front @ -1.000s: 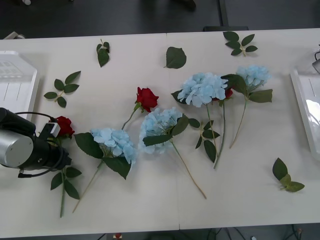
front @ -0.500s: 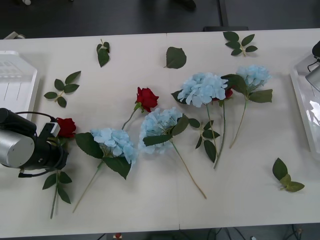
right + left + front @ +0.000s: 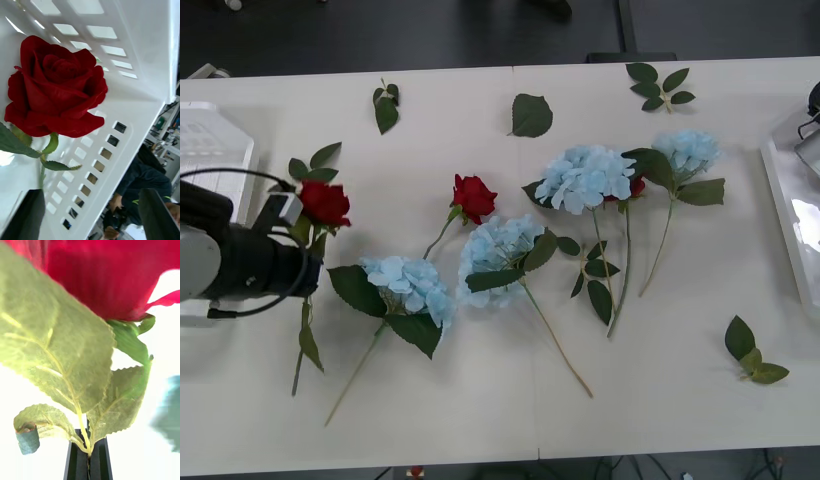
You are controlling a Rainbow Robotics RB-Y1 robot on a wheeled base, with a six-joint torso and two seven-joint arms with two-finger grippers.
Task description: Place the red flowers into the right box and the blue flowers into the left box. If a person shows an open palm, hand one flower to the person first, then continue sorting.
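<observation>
left gripper: (image 3: 89, 456) black fingers are seen pressed together on a rose stem, just under the leaves, in the left wrist view; no gap between them.
left arm: reached in low from the table's left edge, wrist pointed toward the table middle; cable looped over it.
held rose: (image 3: 325, 203) lifted above the table (image 3: 480, 400) at the left, red head up and away from the robot, stem hanging down toward the near edge.
blue flowers: four are spread on the table. Nearest one (image 3: 410, 285) lies just right of the left arm; a second (image 3: 498, 252) beside it at centre; a third (image 3: 584, 177) and a fourth (image 3: 687, 150) farther right.
centre rose: (image 3: 473, 196) lying flat, between the held rose and the third blue flower.
hidden rose: (image 3: 636, 187) partly covered by the third blue flower's head.
left box: (image 3: 215, 165) at the table's left edge, behind the left arm.
right box: (image 3: 792, 225) at the table's right edge.
right gripper: (image 3: 90, 215) dark fingers stand apart at the corners of the right wrist view, nothing between them; hovering over the right box.
boxed rose: (image 3: 56, 88) seen lying inside the right box, against the slotted wall.
loose leaves: (image 3: 531, 115) scattered along the far side.
</observation>
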